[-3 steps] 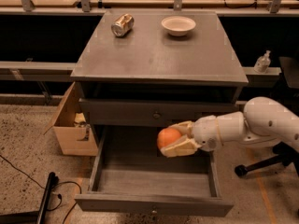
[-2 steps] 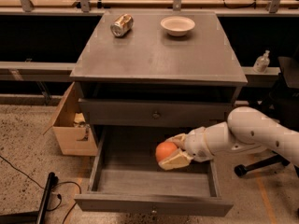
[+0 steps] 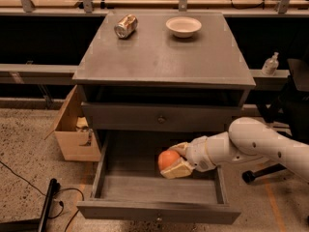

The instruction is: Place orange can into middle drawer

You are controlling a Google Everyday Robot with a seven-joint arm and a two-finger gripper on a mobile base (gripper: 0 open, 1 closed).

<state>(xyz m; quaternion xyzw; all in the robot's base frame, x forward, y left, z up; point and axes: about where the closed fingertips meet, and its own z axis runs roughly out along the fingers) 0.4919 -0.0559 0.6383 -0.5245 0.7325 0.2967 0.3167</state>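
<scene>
Orange can (image 3: pixel 167 159) is held inside the open middle drawer (image 3: pixel 145 210), right of centre and toward the back; whether it touches the floor cannot be told. It is clamped by the gripper (image 3: pixel 169 162), with one finger over it and one under. The arm is brought in from the right, over the drawer's side wall. The upper drawer front (image 3: pixel 145 118) is shut. On the cabinet top (image 3: pixel 159 62), a silver can (image 3: pixel 126 25) is laid on its side, with a white bowl (image 3: pixel 183 26) well apart. A cardboard box (image 3: pixel 72 134) is set left of the cabinet.
</scene>
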